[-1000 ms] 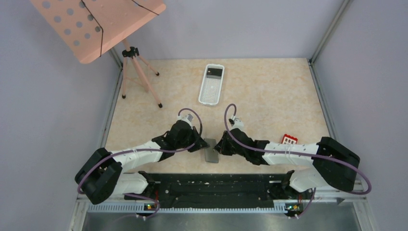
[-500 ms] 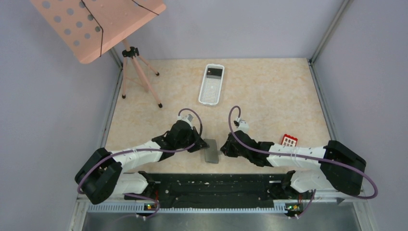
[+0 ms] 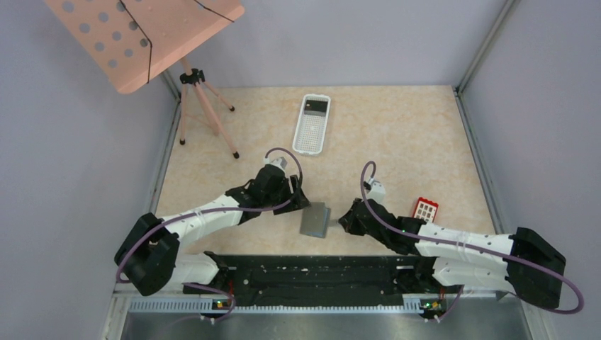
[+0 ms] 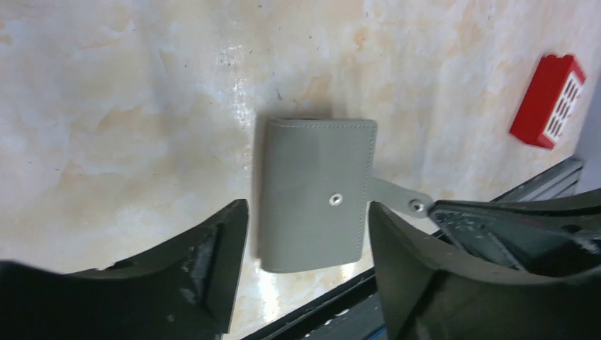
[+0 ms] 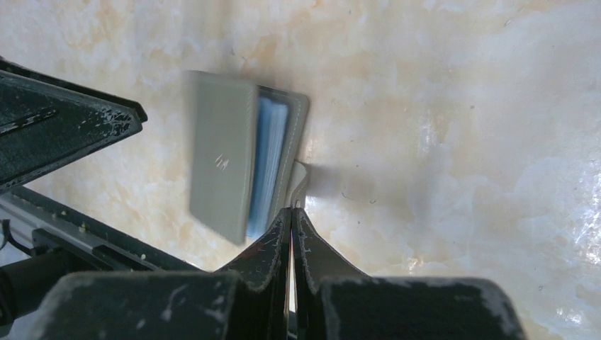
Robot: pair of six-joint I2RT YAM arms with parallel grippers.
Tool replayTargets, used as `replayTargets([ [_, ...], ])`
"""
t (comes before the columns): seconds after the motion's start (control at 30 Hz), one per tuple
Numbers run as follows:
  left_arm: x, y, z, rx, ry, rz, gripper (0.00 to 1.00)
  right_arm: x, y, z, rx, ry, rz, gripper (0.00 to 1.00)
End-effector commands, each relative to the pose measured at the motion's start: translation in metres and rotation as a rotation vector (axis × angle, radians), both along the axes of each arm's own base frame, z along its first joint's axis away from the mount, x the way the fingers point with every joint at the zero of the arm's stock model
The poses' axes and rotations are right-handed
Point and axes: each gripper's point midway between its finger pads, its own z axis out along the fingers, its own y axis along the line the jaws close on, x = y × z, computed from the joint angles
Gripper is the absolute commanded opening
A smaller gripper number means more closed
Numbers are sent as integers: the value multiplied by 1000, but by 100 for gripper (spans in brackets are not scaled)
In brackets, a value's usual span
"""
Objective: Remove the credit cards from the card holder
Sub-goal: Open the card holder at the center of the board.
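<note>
One red block with a white grid lies out on the surface, at 3 o'clock from the card holder (image 4: 315, 191). The holder lies near the front edge between the two arms, partly open. Pale blue layers (image 5: 268, 166) show inside it; pockets or cards, I cannot tell, so probably some cards remain. The right tool (image 5: 292, 212) is closed tight on the holder's snap strap (image 4: 393, 195). The left tool (image 4: 305, 237) stands wide open above the holder, gripping nothing. A white basket (image 3: 312, 124) at 12 o'clock and a pink perforated stand (image 3: 142, 35) at 10 o'clock are well apart and block nothing.
</note>
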Motion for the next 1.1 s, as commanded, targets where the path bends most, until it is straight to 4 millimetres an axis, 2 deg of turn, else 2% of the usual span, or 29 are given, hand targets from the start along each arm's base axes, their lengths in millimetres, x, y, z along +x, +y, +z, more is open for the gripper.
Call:
replayTargets([
  [0.0,4,3,10,47,-50,-50,73,3,-3,16,68,-44,-31,0],
  [0.1,-1,-4,15,22,-65,-111,89,2,1,23,112,-61,-16,0],
  [0.17,-4,-10,18,5,-73,-156,93,1,2,26,121,-66,-8,0],
  [0.4,-7,-27,16,33,-59,-231,91,3,9,44,187,-116,14,0],
  [0.57,-8,-38,21,22,-46,-274,91,3,10,48,209,-127,18,0],
  [0.97,-2,-41,7,101,-32,-280,97,2,10,50,229,-148,32,0],
  [1.07,-5,-48,3,107,-23,-299,97,3,12,56,234,-162,39,0],
])
